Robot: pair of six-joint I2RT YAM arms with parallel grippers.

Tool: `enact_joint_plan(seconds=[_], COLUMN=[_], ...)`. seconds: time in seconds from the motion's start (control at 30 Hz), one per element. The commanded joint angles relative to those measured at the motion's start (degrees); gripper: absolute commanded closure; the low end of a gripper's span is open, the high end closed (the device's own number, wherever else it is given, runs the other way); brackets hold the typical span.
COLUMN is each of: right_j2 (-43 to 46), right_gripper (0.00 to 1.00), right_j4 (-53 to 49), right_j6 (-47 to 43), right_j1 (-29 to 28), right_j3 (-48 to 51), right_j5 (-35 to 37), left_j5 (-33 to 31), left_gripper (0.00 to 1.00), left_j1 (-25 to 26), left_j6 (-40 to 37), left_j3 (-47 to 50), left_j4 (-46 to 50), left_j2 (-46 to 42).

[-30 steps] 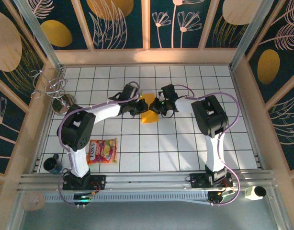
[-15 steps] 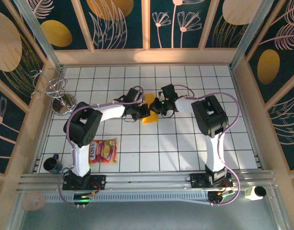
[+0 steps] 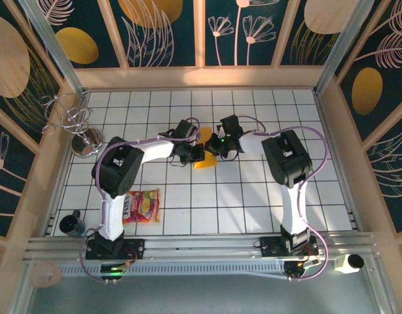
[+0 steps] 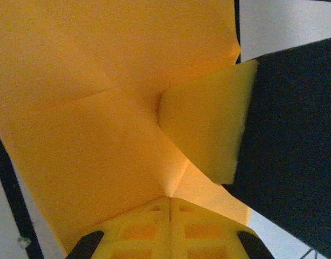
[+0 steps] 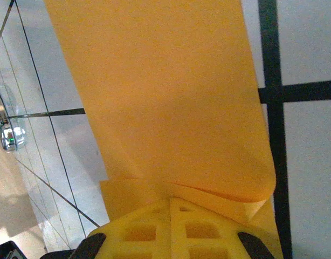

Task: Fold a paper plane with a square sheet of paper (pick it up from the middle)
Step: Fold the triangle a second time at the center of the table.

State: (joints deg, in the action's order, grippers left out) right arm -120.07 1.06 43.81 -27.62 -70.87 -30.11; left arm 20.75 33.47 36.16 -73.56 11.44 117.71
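Now: mid-fold, both arms meeting on one sheet.
Left gripper (image 4: 170, 202): fingers clamped on the square sheet of paper (image 3: 203, 161).
Right gripper (image 5: 170, 200): pinching it too.
Next: probably pressing the crease flat.

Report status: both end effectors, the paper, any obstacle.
Left end effector shut on the paper. Right end effector shut on it too. Paper creased, between both. Snack packet apart from them.

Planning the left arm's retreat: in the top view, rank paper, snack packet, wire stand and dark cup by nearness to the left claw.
1. Sheet of paper, right at the left claw.
2. Snack packet, toward the front left.
3. Wire stand, far left.
4. Dark cup, front-left corner.
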Motion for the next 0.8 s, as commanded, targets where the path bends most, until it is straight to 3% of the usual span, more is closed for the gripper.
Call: enact_joint_plan(seconds=[0.0, 0.27, 0.6, 0.77], right_j2=[-3.6, -4.0, -4.0, -3.7], right_gripper=[1.00, 1.00, 1.00, 1.00], right_j4=[-9.1, -9.5, -9.6, -9.2], right_j6=[-0.2, -0.4, -0.4, -0.1], right_j1=[0.5, 0.6, 0.7, 0.6], right_j3=[1.7, 1.7, 1.4, 1.6], right_j5=[4.3, 4.7, 4.5, 4.1], left_j5=[-2.5, -4.5, -2.9, -4.3], left_gripper=[0.98, 1.00, 1.00, 1.00], left_j1=[0.4, 0.4, 0.4, 0.4], left_j6=[-4.7, -11.8, -11.9, -11.3], left_j3=[-1.4, 0.4, 10.5, 9.3], left_j4=[6.1, 12.3, 13.9, 14.6], left_j2=[1.1, -0.4, -7.2, -10.5])
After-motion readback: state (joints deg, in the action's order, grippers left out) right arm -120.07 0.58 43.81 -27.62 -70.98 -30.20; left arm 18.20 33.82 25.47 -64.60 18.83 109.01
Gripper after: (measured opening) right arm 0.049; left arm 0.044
